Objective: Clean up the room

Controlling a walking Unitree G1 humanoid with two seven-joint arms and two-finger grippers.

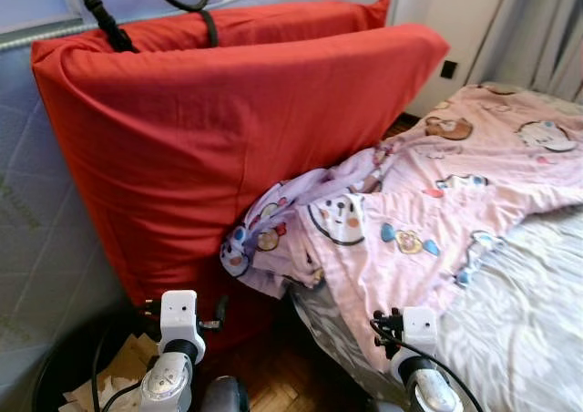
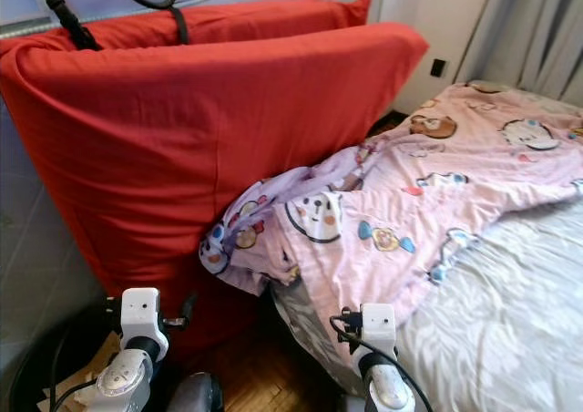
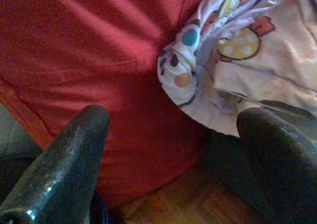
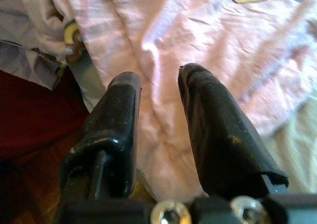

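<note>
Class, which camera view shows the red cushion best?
The left eye view: the red cushion shows nearly whole there, upright, with the pink blanket draped against it. The right eye view shows the same with its left edge cut off. The left wrist view shows a close patch of it; the right wrist view shows a dark red corner.

You are looking at a bed (image 1: 533, 330) with a pale grey-white sheet, and a pink cartoon-print cotton blanket (image 1: 428, 211) is lying crumpled across it, its corner spilling over the near edge. On the brown wooden parquet floor (image 1: 273, 375), one large red fabric cushion is standing upright.
</note>
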